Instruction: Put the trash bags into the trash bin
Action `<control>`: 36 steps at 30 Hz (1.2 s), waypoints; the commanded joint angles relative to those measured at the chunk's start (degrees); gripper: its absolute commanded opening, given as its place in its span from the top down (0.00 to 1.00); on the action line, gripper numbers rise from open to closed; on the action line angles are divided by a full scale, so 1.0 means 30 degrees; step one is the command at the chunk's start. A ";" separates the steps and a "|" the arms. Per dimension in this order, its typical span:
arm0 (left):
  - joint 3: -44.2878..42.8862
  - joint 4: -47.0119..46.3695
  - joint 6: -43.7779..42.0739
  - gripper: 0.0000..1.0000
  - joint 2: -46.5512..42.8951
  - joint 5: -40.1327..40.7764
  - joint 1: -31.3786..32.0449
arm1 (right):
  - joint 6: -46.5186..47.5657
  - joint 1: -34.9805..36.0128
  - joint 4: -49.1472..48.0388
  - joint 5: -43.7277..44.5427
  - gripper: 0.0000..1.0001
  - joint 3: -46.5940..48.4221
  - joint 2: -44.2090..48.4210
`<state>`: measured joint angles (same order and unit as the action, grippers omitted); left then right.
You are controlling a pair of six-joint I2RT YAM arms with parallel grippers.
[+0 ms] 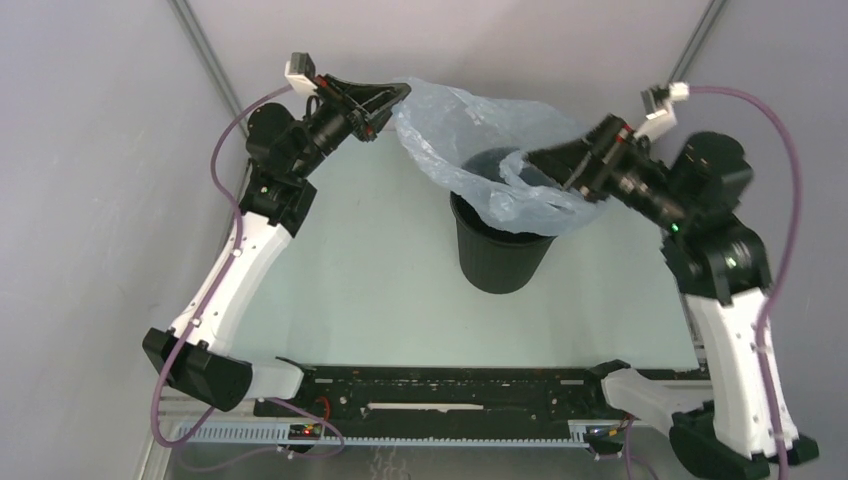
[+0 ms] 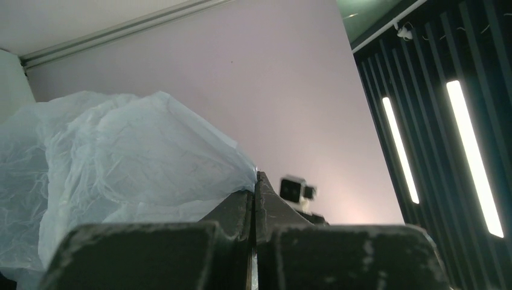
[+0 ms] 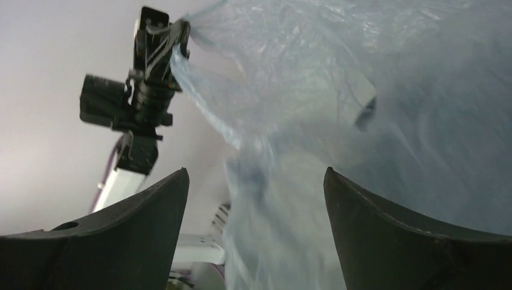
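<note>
The pale blue-grey trash bag [image 1: 480,140] is spread in the air over the black trash bin [image 1: 500,255], which stands upright mid-table; the bag's lower film drapes over the bin's rim. My left gripper [image 1: 402,92] is shut on the bag's far-left corner, and the left wrist view shows the film [image 2: 121,157] pinched at the gripper's [image 2: 256,179] tips. My right gripper [image 1: 530,158] is open at the bag's right side, above the bin's rim. In the right wrist view its jaws [image 3: 255,175] stand wide apart with the film [image 3: 314,121] hanging between and beyond them.
Grey walls enclose the table at the back and sides. The black rail [image 1: 450,385] with the arm bases runs along the near edge. The left arm [image 3: 142,90] shows in the right wrist view, holding the bag's corner.
</note>
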<state>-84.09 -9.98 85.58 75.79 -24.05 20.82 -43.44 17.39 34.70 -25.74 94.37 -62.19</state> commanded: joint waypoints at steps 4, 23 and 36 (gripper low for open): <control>-0.0127 0.0782 0.0146 1.00 -0.0170 0.0706 -0.0112 | 0.5066 -0.0288 0.6290 0.3494 0.07 0.2304 0.3071; -0.0620 0.1217 0.0672 1.00 0.0093 -0.0084 -0.0460 | 0.0959 -0.9858 0.2721 -0.3640 0.31 -0.1569 0.0482; -0.1083 0.0411 0.1174 1.00 0.0102 -0.0838 -0.0567 | -0.3246 -0.5534 -0.3508 -0.5527 0.26 -0.5819 -0.0981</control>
<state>-84.20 -5.58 88.16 76.60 -24.88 19.73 -46.98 -5.26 33.69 -38.87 76.23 -63.79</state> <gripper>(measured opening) 0.009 0.746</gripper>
